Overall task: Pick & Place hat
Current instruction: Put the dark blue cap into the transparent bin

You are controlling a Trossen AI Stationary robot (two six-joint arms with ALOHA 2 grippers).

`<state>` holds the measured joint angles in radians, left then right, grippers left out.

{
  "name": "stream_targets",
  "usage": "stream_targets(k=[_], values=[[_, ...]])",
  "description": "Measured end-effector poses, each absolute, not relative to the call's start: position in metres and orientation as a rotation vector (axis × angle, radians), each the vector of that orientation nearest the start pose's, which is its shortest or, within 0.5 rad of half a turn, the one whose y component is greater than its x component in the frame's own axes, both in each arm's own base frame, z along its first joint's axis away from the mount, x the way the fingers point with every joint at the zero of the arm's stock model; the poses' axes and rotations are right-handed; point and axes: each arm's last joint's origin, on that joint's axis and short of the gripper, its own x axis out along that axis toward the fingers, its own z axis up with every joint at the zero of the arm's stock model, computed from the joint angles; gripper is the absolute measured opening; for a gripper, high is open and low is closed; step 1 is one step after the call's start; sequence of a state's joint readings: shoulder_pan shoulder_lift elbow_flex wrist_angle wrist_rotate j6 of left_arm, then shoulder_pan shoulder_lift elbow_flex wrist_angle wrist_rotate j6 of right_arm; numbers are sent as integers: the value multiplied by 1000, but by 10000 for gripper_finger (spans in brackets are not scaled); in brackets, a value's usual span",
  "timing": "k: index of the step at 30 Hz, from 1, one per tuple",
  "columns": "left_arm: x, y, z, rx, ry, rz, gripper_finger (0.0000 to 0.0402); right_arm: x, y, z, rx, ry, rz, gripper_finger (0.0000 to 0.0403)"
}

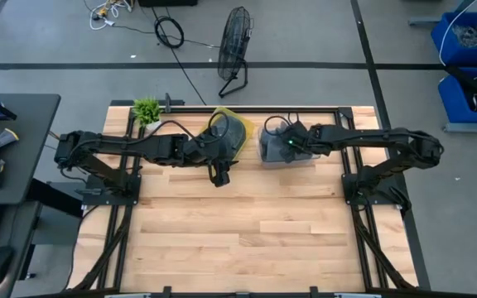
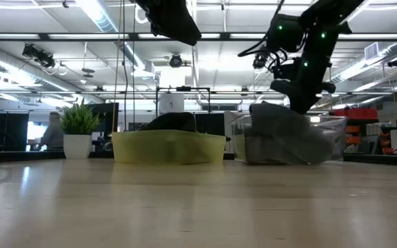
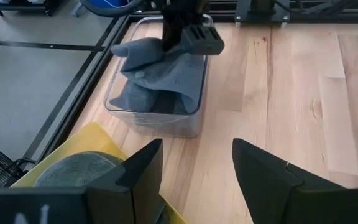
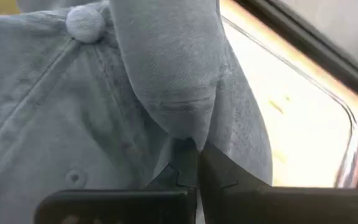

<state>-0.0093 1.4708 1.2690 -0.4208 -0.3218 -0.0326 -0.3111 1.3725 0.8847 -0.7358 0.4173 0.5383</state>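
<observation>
A clear plastic bin [image 1: 265,154] at the far middle of the table holds grey caps [image 3: 160,81]. My right gripper [image 1: 289,141] is down over this bin, shut on the top grey cap [image 4: 55,124], whose crown button [image 4: 82,22] shows in the right wrist view. To the left of it, a yellow bin [image 2: 167,147] holds a dark hat [image 2: 174,120] resting inside. My left gripper [image 3: 194,146] is open and hangs in the air [image 1: 220,175] just nearer than the yellow bin, touching nothing. My right gripper pinches a raised fold of the grey cap's cloth [image 4: 185,134] between its two fingers, coming from above and pointing down. The cap is pulled up toward the fingers [image 3: 188,34], and its lower part [image 3: 166,93] still lies in the clear bin.
A small potted plant [image 1: 146,109] stands at the table's far left corner. Bare wooden tabletop [image 1: 247,240] stretches over the near half. A black fan [image 1: 236,45] and cables lie on the floor beyond the far edge.
</observation>
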Motion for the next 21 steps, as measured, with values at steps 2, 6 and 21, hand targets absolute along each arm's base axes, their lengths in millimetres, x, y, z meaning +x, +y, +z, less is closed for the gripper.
stream_targets(k=[2, 6, 21], values=[[323, 6, 320, 71, 611, 312, 197, 229, -87, 204, 343, 1032, -937, 4], [323, 6, 320, 71, 611, 312, 197, 227, -86, 193, 317, 1018, -914, 4], [323, 6, 320, 71, 613, 312, 197, 229, -85, 237, 282, 1151, -882, 102]])
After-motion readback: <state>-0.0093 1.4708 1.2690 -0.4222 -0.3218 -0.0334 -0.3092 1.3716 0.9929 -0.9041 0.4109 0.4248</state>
